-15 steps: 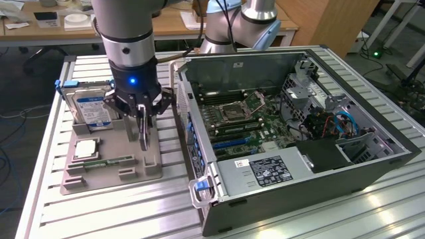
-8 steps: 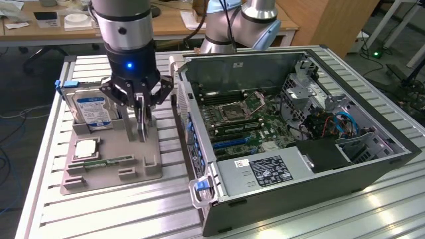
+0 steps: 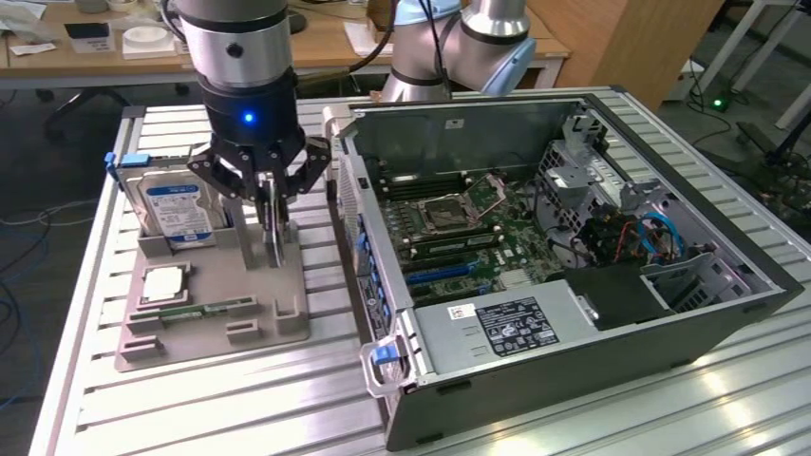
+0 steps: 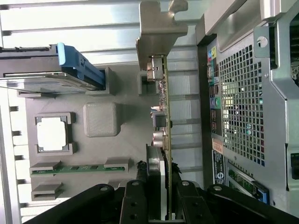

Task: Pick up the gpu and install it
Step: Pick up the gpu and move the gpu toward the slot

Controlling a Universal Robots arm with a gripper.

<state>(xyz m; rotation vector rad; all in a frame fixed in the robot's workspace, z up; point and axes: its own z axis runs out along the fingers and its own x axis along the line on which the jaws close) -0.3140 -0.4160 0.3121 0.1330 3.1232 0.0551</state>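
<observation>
Claw [image 3: 270, 190]: mine, pointing down over the grey parts tray [image 3: 254, 296], jaws drawn in partway and clamped on the two faces of the gpu [image 3: 273, 239]. Gpu: held on edge, thin side up, in the tray on the side nearest the computer case [image 3: 709, 318]. In the wrist view my fingers [image 4: 135, 198] press either side of the card [image 4: 161, 140], and its silver bracket [image 4: 159, 28] sits at the far end from my grip. I cannot tell whether the lower edge rests in its slot or is raised clear of it. Hard drive [image 3: 175, 207]: blue-and-white label, standing upright in the tray, toward the exterior view's left of the card. Processor chip [image 3: 163, 283]: flat in a square recess, nearer the front of the tray. Memory stick [image 3: 209, 308]: narrow, green, lying in its groove just beside the chip. Computer case: side panel off, on the worktop [image 3: 190, 399] at the exterior view's right of the tray, motherboard [image 3: 469, 228] and power supply [image 3: 507, 328] exposed.
</observation>
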